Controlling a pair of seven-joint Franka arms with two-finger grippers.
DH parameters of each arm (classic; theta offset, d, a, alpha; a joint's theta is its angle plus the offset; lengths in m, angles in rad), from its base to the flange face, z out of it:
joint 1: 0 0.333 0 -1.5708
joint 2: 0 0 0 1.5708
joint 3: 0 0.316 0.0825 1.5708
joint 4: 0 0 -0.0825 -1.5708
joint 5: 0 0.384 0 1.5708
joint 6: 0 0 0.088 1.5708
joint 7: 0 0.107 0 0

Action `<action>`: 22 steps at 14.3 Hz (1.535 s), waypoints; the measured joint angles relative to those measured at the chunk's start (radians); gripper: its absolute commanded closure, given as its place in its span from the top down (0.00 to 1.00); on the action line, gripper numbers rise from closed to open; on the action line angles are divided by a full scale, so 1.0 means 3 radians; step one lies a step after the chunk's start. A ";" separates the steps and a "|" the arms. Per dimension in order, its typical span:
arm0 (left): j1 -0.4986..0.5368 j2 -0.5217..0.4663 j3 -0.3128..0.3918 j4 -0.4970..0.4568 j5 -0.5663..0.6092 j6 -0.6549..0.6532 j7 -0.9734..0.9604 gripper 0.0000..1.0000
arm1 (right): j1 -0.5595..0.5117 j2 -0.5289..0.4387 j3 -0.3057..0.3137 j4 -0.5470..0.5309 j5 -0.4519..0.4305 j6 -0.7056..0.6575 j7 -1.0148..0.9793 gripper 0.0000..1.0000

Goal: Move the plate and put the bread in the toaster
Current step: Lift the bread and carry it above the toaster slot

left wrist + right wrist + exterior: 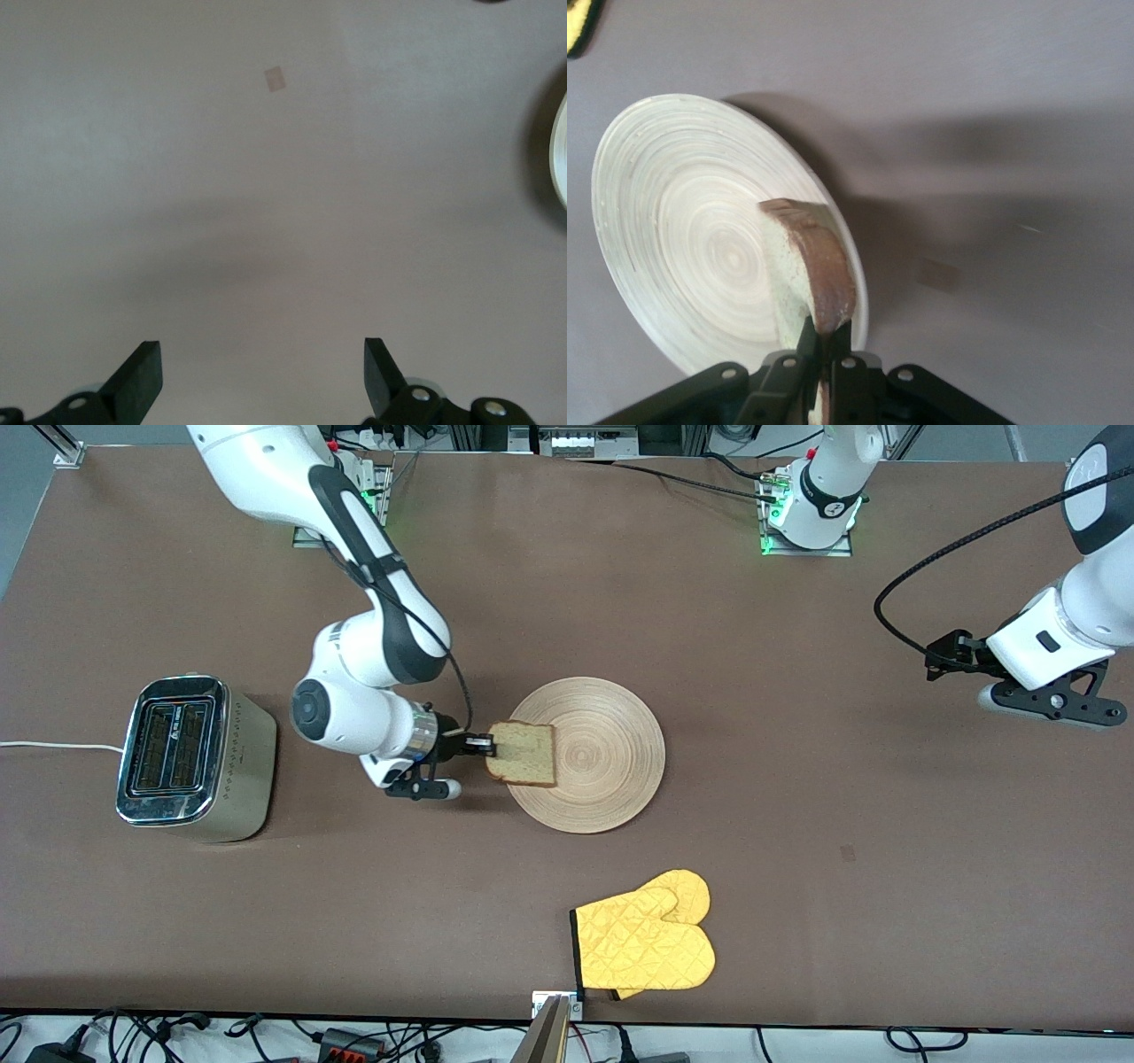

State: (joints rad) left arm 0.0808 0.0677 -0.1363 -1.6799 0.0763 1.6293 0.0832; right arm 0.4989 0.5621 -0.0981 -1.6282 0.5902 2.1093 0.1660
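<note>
No writing reads anywhere. The right gripper [485,745] clenches the bread [524,754] by its crust over the plate [611,771] rim; the toaster [190,757] stands well apart. The left gripper [262,376] waits released over bare table [797,797].

- No legible text, brand, number or sign appears in any view.
- The toaster [195,758] carries a small dark mark between its slots and a row of small marks on its side; neither can be read.
- The left arm's base [819,500] bears a small dark emblem, too small to read.
</note>
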 measured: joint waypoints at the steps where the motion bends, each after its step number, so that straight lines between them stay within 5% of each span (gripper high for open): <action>1: -0.0035 -0.0015 -0.0001 0.0000 0.0000 0.0000 -0.0087 1.00 | -0.0003 -0.0050 -0.0106 0.0139 -0.0149 -0.0287 0.0112 0.00; 5: -0.0062 -0.0041 0.0001 -0.0003 -0.0047 0.0008 -0.0189 1.00 | -0.0016 -0.0231 -0.0381 0.0542 -0.0903 -0.1110 0.0325 0.00; 10: -0.0040 -0.0041 0.0013 -0.0003 -0.0349 0.0050 -0.0204 1.00 | -0.0026 -0.0457 -0.0739 0.0595 -0.1913 -0.1612 0.0328 0.00; 13: -0.0040 -0.0042 0.0014 -0.0003 -0.0366 0.0108 -0.0218 1.00 | -0.0029 -0.0536 -0.0785 0.0596 -0.2647 -0.1760 0.0251 0.00; 18: -0.0046 -0.0059 0.0007 -0.0005 -0.0365 0.0120 -0.0227 1.00 | -0.0038 -0.0689 -0.0889 0.0612 -0.3345 -0.1779 -0.0119 0.00; 22: -0.0038 -0.0061 0.0010 -0.0041 -0.0354 0.0120 -0.0242 1.00 | -0.0170 -0.0718 -0.0946 0.0599 -0.3428 -0.1716 -0.0382 0.00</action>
State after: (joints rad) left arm 0.0693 0.0494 -0.1333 -1.6922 -0.0298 1.6655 0.0105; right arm 0.4479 0.3468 -0.3819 -1.4486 -0.4381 1.5946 0.0512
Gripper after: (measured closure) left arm 0.000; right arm 0.925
